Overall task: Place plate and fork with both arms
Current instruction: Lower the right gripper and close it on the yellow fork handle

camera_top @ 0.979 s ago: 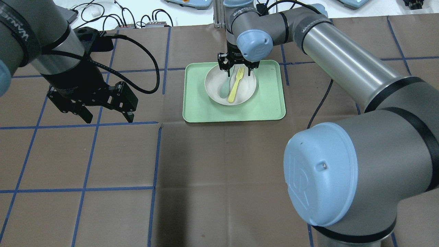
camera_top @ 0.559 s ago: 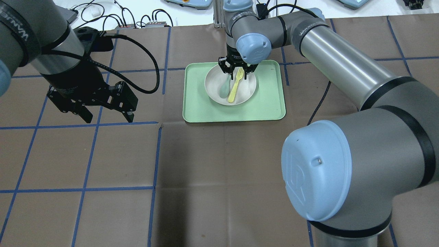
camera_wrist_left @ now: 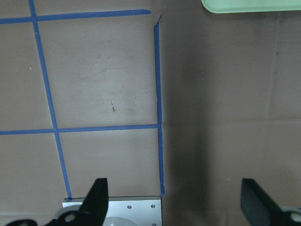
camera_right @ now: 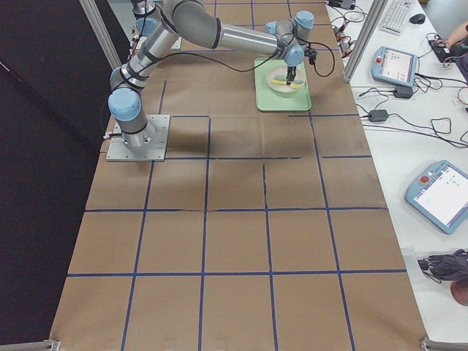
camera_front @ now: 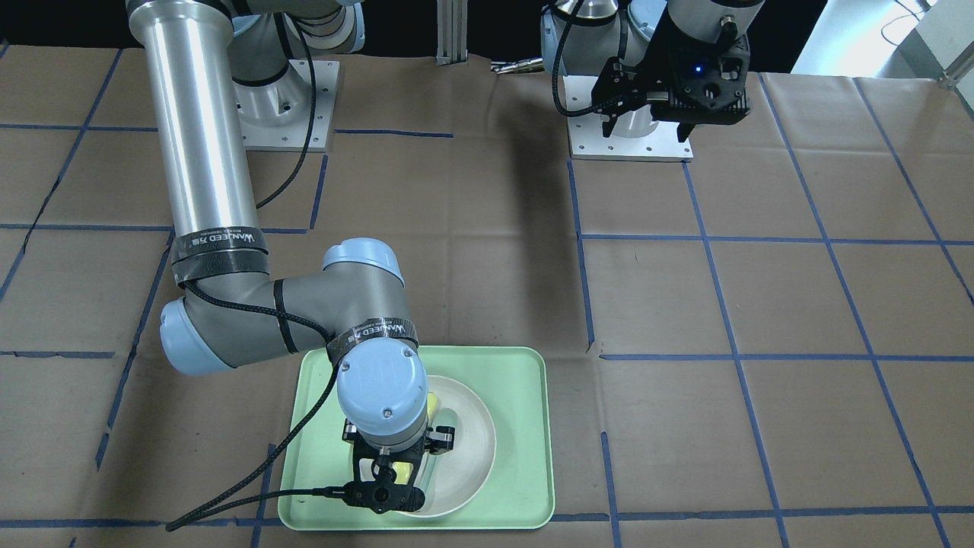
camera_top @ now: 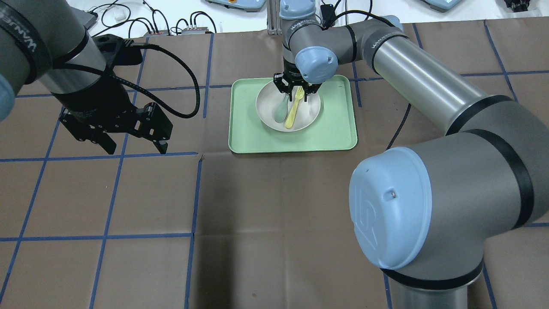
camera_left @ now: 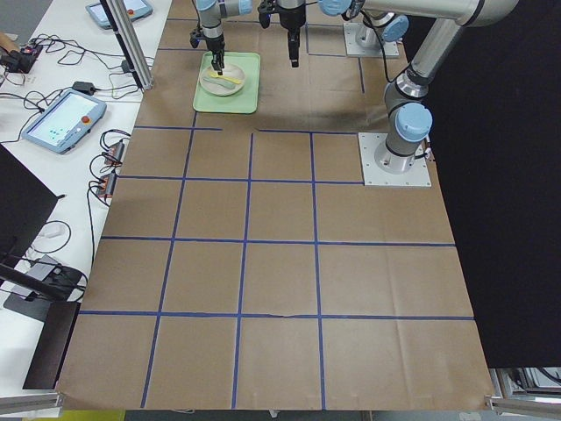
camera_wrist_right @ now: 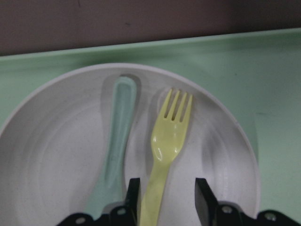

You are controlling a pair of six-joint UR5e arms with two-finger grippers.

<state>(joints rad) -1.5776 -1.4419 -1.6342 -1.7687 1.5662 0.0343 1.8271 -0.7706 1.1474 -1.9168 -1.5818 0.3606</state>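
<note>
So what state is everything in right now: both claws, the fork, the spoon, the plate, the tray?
Right gripper: open, fingers either side of the fork handle, not closed on it.
Left gripper: open, empty, hovering over bare table.
Fork: lying in the plate, not lifted.
Spoon: lying in the plate beside the fork.
Plate: upright on the tray.
Tray: flat on the table.

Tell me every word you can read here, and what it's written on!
"WANJEED": on the black band around the right arm; the signs after it are too small to read.
"WANJEED": on the matching band around the left arm.
"UR": raised logo on the big blue joint cap.
Touch screens: too small to read.
Plate, fork, tray: no writing.
</note>
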